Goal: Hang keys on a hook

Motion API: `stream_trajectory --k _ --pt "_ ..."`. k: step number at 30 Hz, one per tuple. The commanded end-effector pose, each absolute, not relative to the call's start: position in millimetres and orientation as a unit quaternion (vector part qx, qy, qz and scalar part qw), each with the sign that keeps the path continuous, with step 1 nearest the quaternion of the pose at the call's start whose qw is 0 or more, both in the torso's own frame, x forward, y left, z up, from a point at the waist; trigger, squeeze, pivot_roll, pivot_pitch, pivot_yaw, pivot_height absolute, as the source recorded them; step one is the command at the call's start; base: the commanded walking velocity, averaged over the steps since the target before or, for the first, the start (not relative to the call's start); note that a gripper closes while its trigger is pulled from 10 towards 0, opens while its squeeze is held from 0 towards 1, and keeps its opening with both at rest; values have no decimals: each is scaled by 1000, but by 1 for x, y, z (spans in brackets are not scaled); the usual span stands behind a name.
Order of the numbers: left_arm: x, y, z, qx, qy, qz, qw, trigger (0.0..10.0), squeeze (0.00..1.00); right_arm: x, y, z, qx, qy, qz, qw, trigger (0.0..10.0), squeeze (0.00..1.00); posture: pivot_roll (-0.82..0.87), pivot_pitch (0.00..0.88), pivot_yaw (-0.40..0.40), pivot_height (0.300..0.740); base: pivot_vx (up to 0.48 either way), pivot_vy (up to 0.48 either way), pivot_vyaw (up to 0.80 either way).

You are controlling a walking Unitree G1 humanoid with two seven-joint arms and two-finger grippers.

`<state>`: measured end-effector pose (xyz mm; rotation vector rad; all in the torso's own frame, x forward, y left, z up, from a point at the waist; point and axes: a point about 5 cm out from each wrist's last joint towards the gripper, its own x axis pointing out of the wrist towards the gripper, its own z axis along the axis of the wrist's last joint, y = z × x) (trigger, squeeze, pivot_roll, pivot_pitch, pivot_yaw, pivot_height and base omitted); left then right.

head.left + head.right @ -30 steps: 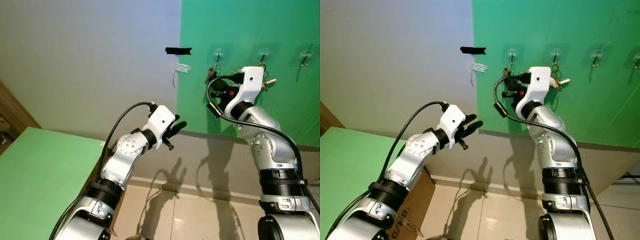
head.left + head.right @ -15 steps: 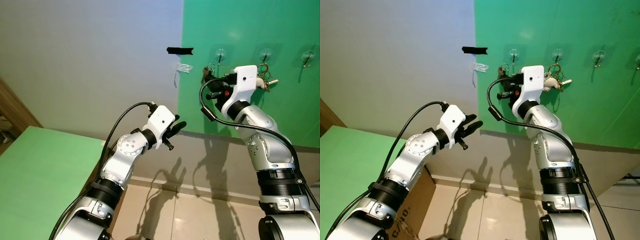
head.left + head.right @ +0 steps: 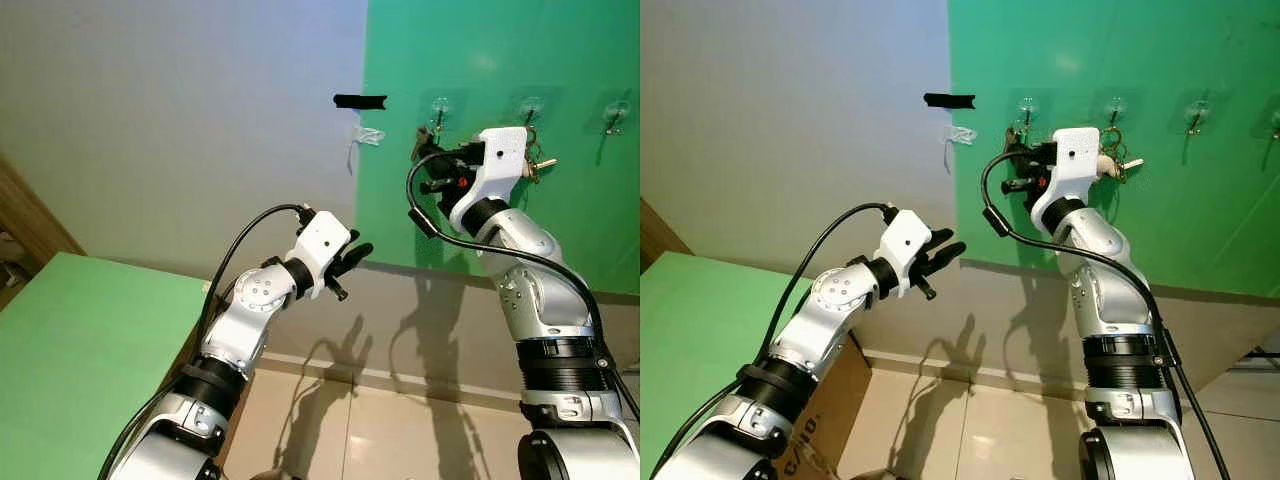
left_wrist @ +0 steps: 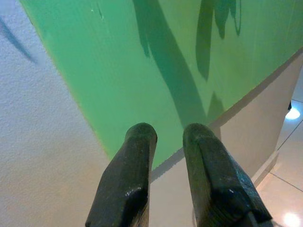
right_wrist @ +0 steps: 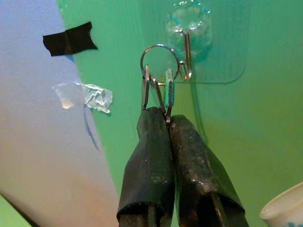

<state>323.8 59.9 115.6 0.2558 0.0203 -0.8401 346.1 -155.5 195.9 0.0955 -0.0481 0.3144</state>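
My right gripper [image 5: 163, 124] is shut on a small bunch of keys, whose silver ring [image 5: 160, 60] sticks up above the fingertips. The ring's edge meets the bend of a clear stick-on hook [image 5: 188, 53] on the green wall panel [image 3: 500, 60]. I cannot tell whether the ring is over the hook. From the head, the right gripper [image 3: 428, 158] is raised just under that first hook [image 3: 438, 108]. My left gripper [image 3: 352, 256] hovers lower, in front of the wall, open and holding nothing.
A second hook [image 3: 529, 106] carries another bunch of keys [image 3: 533, 155]; a third hook [image 3: 613, 114] sits further right. Black tape [image 3: 358, 101] and a scrap of clear tape [image 3: 366, 136] mark the white wall. A green table [image 3: 70, 350] stands lower left, a cardboard box [image 3: 825, 425] beside it.
My right gripper with the keys swung slightly left, then back right and up against the first hook. The left arm has stayed where it was.
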Motion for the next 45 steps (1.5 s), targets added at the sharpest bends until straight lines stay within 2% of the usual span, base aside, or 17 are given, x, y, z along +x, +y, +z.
stream_trajectory --k 1,28,31,43,45 --pt "324 63 112 134 18 -406 904 10000 0 348 -156 206 45 -43 154 986 0 0 -139 0 78 740 0 0 0" --pt "323 64 111 138 22 -408 902 10000 0 349 -156 206 149 -25 163 975 0 0 -140 0 82 740 0 0 0" --pt "324 63 111 139 22 -409 902 10000 0 348 -155 200 205 3 173 963 0 0 -140 0 84 740 0 0 0" --pt "323 64 111 140 26 -410 901 10000 0 347 -156 200 253 20 180 950 0 0 -139 0 85 740 0 0 0" --pt "323 64 110 140 27 -410 901 10000 0 347 -157 201 297 23 183 937 0 0 -140 0 84 740 0 0 0"
